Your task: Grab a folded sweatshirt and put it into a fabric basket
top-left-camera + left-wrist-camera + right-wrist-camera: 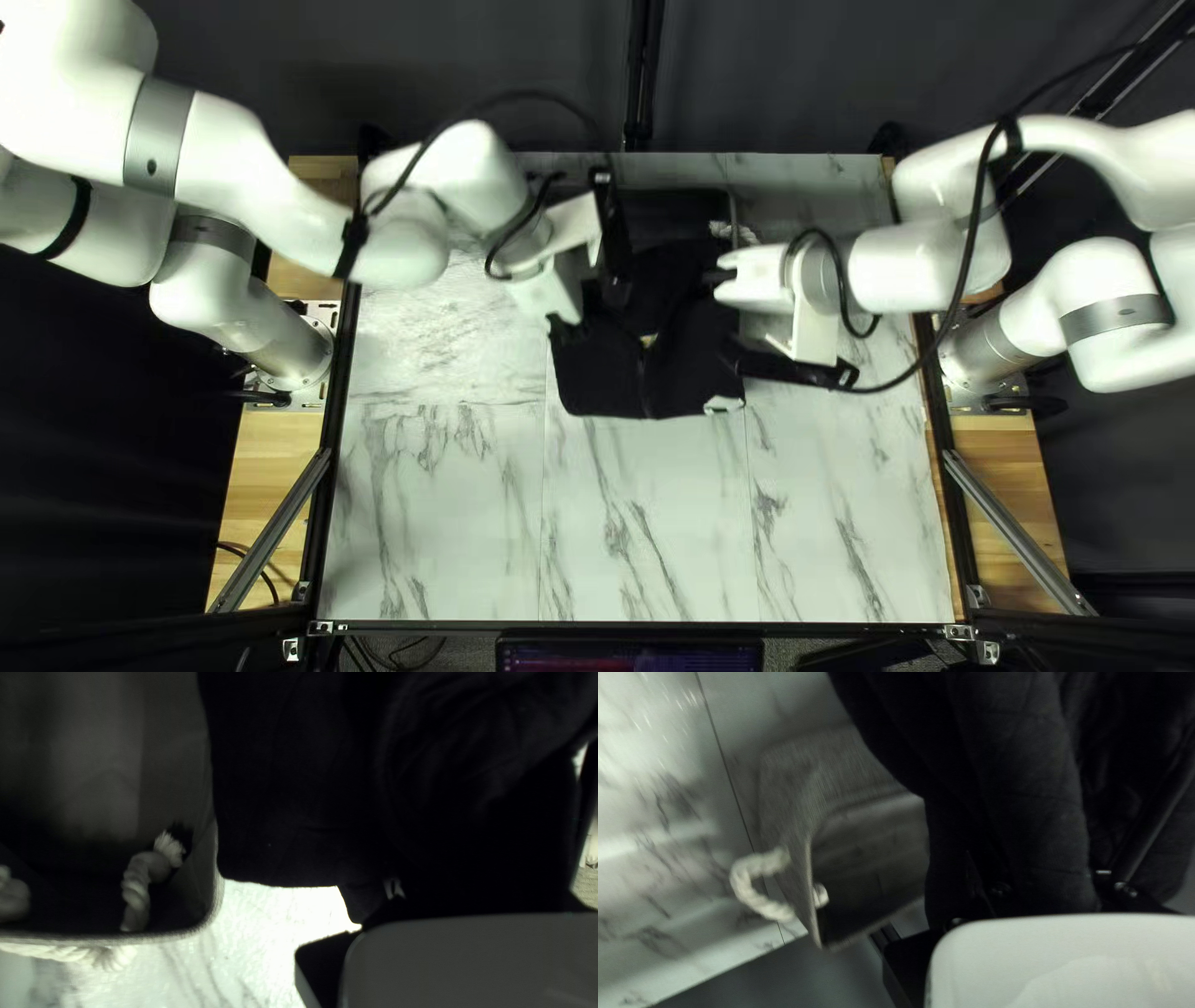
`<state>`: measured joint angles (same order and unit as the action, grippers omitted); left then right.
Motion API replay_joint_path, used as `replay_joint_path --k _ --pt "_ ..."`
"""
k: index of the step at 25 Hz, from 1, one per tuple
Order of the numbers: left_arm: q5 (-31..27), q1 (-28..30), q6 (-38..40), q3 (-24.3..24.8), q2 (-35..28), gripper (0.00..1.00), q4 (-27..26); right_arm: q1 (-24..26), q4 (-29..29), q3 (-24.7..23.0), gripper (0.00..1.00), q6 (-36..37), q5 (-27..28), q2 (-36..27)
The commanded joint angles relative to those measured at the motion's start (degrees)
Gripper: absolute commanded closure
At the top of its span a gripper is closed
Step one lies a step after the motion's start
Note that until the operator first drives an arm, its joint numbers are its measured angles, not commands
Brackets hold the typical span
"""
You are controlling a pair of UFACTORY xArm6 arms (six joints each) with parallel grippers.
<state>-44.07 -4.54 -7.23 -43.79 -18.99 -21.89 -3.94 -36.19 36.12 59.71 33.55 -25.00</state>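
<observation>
The folded black cloth sweatshirt (647, 380) is between my left gripper (608, 309) and right gripper (725, 319), whether gripped I can't tell, with the grey woven basket (847, 765) beyond it, toward the table's (660, 523) far edge.

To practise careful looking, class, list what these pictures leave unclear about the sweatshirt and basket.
- Basket's floor: lost in deep shadow, left wrist view.
- Basket's remaining side: behind the sweatshirt, right wrist view.
- Sweatshirt's full outline: cut off by picture edges, both wrist views.
- Sweatshirt's folds: mostly too dark, top left view.
</observation>
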Motion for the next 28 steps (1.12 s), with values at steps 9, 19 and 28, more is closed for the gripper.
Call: replay_joint_path --k 9,19,28 --pt "-7.81 -8.36 -7.08 -2.1 -4.6 1.0 -1.18 6.71 2.58 -0.51 1.0 6.36 -3.57 -1.89" --pt "-15.12 -15.74 -12.69 -9.29 -3.68 1.0 -2.01 12.3 7.91 0.62 1.0 14.37 -3.37 -4.13" --pt "-17.17 -23.82 -21.8 -11.72 0.68 1.0 -4.91 21.84 15.84 -0.79 1.0 25.96 -10.72 -1.39"
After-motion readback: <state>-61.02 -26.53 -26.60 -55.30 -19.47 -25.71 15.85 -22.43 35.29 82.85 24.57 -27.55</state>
